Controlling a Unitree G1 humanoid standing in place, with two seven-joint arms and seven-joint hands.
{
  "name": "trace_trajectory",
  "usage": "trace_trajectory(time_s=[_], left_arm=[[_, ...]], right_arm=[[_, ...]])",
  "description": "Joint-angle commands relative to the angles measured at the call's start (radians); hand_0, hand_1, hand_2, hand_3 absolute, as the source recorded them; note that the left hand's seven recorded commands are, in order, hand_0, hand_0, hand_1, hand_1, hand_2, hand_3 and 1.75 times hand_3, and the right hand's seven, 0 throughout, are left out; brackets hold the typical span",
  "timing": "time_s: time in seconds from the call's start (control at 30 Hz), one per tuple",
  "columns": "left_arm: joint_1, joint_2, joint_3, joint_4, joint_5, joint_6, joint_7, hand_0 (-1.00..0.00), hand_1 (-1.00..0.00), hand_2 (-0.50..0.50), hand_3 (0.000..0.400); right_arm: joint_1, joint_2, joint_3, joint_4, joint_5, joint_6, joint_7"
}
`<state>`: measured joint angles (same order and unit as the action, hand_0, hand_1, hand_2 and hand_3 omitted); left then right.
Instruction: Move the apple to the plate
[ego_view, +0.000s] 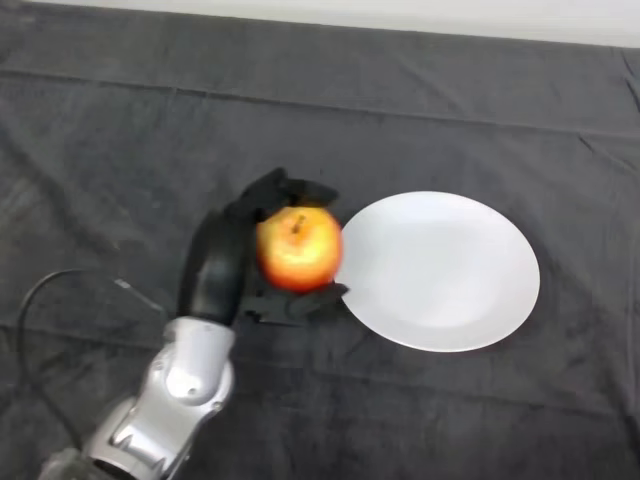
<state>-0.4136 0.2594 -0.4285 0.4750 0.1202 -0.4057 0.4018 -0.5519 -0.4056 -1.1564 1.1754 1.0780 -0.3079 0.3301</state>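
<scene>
A red and yellow apple (299, 248) with its stem up sits in my left hand (222, 258), just left of the white plate (445, 270). My fingers curl over the apple's far side and my thumb wraps under its near side, so the hand is shut on it. The apple's right edge is next to the plate's left rim; I cannot tell whether it rests on the cloth or is lifted. The plate holds nothing.
A dark cloth (120, 150) covers the whole table. My silver-grey forearm (175, 395) comes in from the lower left. A pale strip (400, 15) runs along the table's far edge.
</scene>
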Motion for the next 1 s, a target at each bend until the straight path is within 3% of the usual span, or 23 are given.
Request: trace_trajectory(time_s=[0.03,0.47,1.0], left_arm=[[-0.073,0.004,-0.029,-0.019,0.001,0.016,0.02,-1.0,-1.0,0.0,0.4],[-0.176,-0.044,-0.182,0.109,-0.055,-0.013,0.065,-1.0,-1.0,0.0,0.4],[-0.312,-0.104,-0.374,0.31,-0.188,-0.066,0.099,-1.0,-1.0,0.0,0.4]], right_arm=[[-0.009,-0.001,0.012,-0.026,0.0151,-0.005,-0.01],[-0.01,-0.002,0.0116,-0.025,0.0157,-0.005,-0.0094],[-0.012,-0.005,0.0092,-0.017,0.0178,-0.007,-0.0051]])
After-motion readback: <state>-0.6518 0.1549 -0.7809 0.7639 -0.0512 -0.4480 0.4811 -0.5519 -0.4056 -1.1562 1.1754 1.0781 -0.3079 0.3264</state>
